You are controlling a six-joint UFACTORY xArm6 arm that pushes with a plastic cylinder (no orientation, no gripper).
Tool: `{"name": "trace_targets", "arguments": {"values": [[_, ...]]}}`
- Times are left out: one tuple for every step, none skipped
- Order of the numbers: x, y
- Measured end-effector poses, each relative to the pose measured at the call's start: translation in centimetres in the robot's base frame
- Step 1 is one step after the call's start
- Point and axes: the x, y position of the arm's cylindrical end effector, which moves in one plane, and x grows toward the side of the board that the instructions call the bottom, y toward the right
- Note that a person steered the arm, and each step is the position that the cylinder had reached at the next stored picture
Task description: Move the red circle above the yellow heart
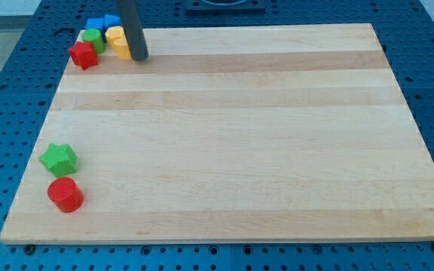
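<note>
Red circle (65,195) nearest, at the board's (239,135) bottom left, touching the green star (58,159) just above it. At top left, a cluster: red block (83,55), green block (93,40), blue blocks (104,24), yellow block (118,42). Rod upright from the view's top, no pincer, my tip (140,57) beside the yellow block's right.

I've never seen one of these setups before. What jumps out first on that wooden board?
A tight cluster of coloured blocks sits at the board's top left corner: a red star-like block, a green block, blue blocks and a yellow block, with my tip just right of the yellow one. Far off, near the bottom left, a green star sits just above a red circle.
</note>
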Motion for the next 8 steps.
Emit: {"name": "trace_targets", "arguments": {"values": [[-0.1,1.3],[-0.3,5.4],[0.5,7.7],[8.0,9.4],[16.7,11.4],[25.5,12.0],[32.8,8.6],[35.1,2.9]]}}
